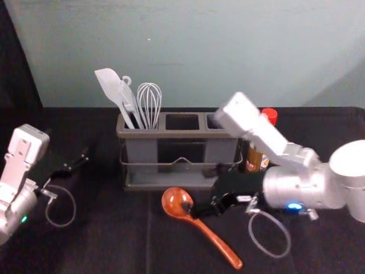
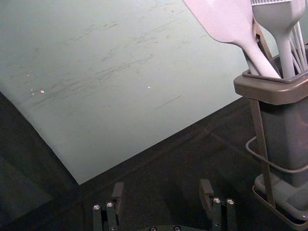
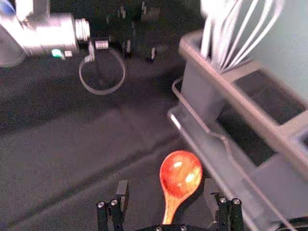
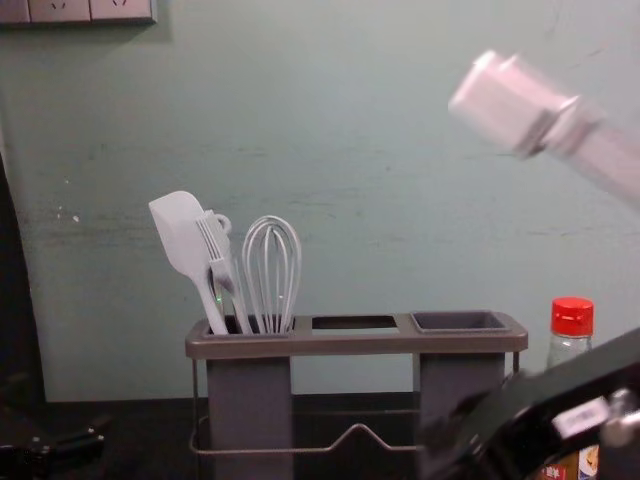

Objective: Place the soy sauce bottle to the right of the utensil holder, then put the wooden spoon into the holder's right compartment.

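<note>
Jaws are held wide apart on the right gripper (image 1: 205, 191), which is reached in over the spoon in front of the holder, and the spoon's bowl is framed between them; whether the wood is touched cannot be told. The left gripper (image 1: 78, 163) is held off to the left of the holder, its jaws likewise parted wide. The bench (image 1: 120, 245) is covered in black cloth, and it is backed by a pale green wall (image 1: 228, 51) marked with scuffs, on which a row of three socket panels (image 4: 60, 10) is mounted, high at the chest view's left. One wooden spoon (image 1: 212, 235) is laid on the cloth, its bowl toward the holder and its handle slanted toward the front right. One utensil holder (image 1: 171, 135) is counted, with three compartments in a row; one spatula (image 4: 180, 240), one brush (image 4: 217, 245) and one whisk (image 4: 272, 275) are stood in the left one. One soy sauce bottle (image 4: 572, 318), red-capped, is stood upright near the holder's right end, partly hidden by the right arm (image 1: 302, 185).
</note>
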### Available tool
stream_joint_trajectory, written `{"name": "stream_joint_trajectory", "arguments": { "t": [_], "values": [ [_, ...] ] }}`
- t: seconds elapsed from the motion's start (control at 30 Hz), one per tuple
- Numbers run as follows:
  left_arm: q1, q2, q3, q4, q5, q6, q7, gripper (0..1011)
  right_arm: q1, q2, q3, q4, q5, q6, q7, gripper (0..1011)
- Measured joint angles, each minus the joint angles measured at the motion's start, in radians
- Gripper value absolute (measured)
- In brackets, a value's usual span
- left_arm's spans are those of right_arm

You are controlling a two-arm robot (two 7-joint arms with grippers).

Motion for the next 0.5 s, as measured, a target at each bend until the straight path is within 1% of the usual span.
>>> {"name": "stream_joint_trajectory", "arguments": {
  "t": [0.03, 0.07, 0.13, 0.17, 0.27, 0.3, 0.4, 0.5],
  "values": [
    [0.0, 0.0, 0.0, 0.0, 0.0, 0.0, 0.0, 1011, 0.017, -0.008, -0.017, 0.011, -0.005, 0.018, 0.002, 1000],
    [0.0, 0.0, 0.0, 0.0, 0.0, 0.0, 0.0, 1011, 0.043, -0.023, -0.044, 0.033, -0.014, 0.055, 0.006, 1000],
    [0.0, 0.0, 0.0, 0.0, 0.0, 0.0, 0.0, 1011, 0.068, -0.041, -0.07, 0.057, -0.024, 0.085, 0.008, 1000],
    [0.0, 0.0, 0.0, 0.0, 0.0, 0.0, 0.0, 1011, 0.09, -0.057, -0.095, 0.083, -0.037, 0.111, 0.011, 1000],
    [0.0, 0.0, 0.0, 0.0, 0.0, 0.0, 0.0, 1011, 0.116, -0.08, -0.124, 0.114, -0.055, 0.138, 0.012, 1000],
    [0.0, 0.0, 0.0, 0.0, 0.0, 0.0, 0.0, 1012, 0.128, -0.093, -0.14, 0.13, -0.067, 0.153, 0.012, 1000],
    [0.0, 0.0, 0.0, 0.0, 0.0, 0.0, 0.0, 1012, 0.146, -0.112, -0.163, 0.156, -0.091, 0.173, 0.013, 1000],
    [0.0, 0.0, 0.0, 0.0, 0.0, 0.0, 0.0, 1011, 0.152, -0.124, -0.173, 0.172, -0.103, 0.18, 0.013, 1000]
  ]
}}
